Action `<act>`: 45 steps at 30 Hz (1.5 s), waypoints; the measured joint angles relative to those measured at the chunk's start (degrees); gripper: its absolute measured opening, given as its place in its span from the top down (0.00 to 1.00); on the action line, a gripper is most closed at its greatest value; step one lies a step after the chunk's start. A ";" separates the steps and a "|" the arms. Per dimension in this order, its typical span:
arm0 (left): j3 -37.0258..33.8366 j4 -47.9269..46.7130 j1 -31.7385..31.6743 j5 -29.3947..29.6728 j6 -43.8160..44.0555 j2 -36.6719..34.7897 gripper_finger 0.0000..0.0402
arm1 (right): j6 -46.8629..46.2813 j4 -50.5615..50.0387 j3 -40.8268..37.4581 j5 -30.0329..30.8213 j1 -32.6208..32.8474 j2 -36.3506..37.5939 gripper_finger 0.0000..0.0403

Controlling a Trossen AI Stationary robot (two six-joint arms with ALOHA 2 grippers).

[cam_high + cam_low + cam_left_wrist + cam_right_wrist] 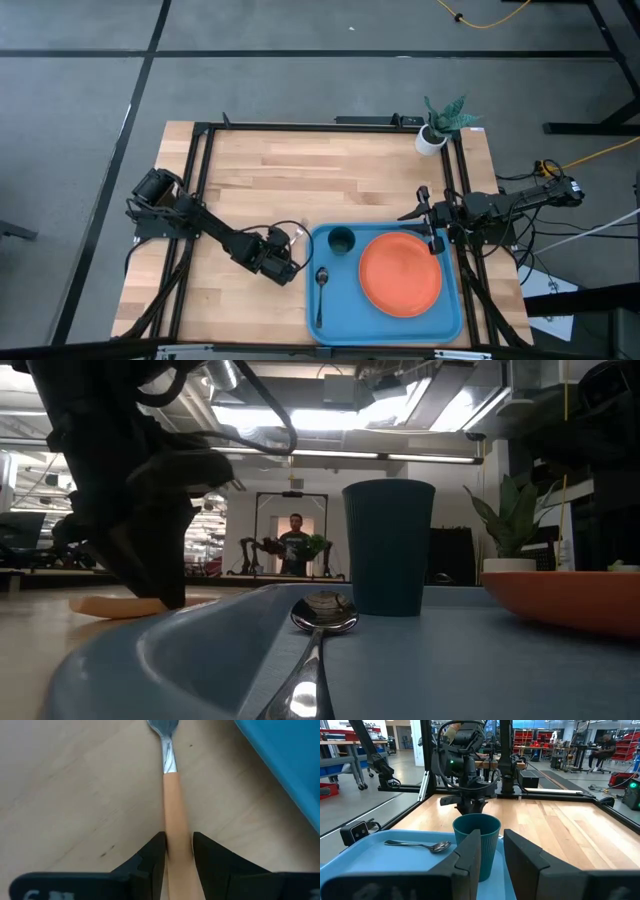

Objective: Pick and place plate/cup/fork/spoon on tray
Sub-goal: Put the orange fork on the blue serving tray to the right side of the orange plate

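Observation:
The blue tray [345, 312] lies at the table's near right. On it rest the orange plate [400, 272], the teal cup [341, 240], which stands upright, and the silver spoon [321, 290]. The fork [172, 795], silver tines and light orange handle, lies on the wood just left of the tray. My left gripper [290, 255] is down at the fork, part open around its handle. My right gripper [492, 850] hovers level over the tray's far right edge, open, with nothing between its fingers and the cup ahead of it. My left gripper has the fork's orange handle [176, 827] between its two fingers, one on each long side, partway along it from the tines. The fingers slant steeply down from the table's left. In the low view the handle [110, 605] lies flat on the wood.
A white pot with a green plant [440, 128] stands at the far right corner. Black frame rails [200, 180] run along the table's left, right and far sides. Bare wood [300, 170] stretches beyond the tray. A person [296, 542] stands far off in the room.

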State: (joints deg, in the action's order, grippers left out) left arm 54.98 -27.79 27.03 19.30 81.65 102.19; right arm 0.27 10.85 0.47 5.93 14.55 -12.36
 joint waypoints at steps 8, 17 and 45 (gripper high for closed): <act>0.00 0.66 0.00 -0.17 2.00 0.00 0.76 | 0.04 0.00 0.00 0.02 -0.01 0.00 0.78; 0.00 1.36 0.00 -0.04 2.29 0.00 0.82 | -0.02 0.00 0.00 0.02 0.00 0.00 0.78; 16.17 -19.46 0.45 2.95 9.59 0.21 0.87 | 0.01 -0.02 0.00 0.02 0.00 0.00 0.78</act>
State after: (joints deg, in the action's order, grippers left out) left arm 71.15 -47.25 27.48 22.25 91.24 102.40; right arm 0.28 10.83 0.47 5.95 14.54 -12.36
